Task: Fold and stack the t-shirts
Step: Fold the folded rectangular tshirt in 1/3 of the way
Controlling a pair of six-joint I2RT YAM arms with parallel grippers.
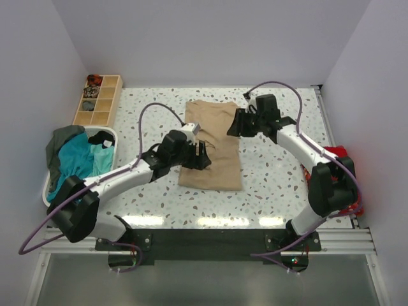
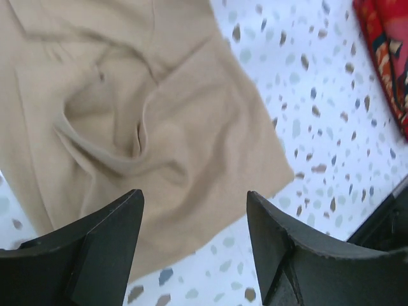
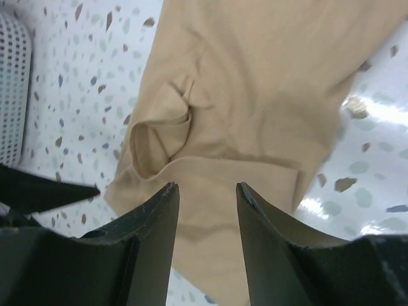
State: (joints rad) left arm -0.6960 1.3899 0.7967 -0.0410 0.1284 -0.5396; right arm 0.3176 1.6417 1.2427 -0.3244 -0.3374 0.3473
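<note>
A sandy-beige t-shirt (image 1: 217,169) lies folded into a long strip in the middle of the speckled table. My left gripper (image 1: 203,155) hovers over its left edge, open, with nothing between the fingers; in the left wrist view (image 2: 194,204) a puckered fold of the beige cloth (image 2: 159,115) shows beyond the tips. My right gripper (image 1: 237,124) is over the shirt's far right side, also open and empty. In the right wrist view (image 3: 207,186) the beige shirt (image 3: 268,83) lies below with a sleeve loop bunched at the left. A teal t-shirt (image 1: 76,159) and a dark grey-green one (image 1: 60,141) sit in the basket.
The white plastic basket (image 1: 102,131) stands at the table's left edge, its mesh wall also seen in the right wrist view (image 3: 13,83). A wooden compartment tray (image 1: 99,101) is at the back left. A red cloth (image 1: 335,155) lies at the right edge, near the right arm.
</note>
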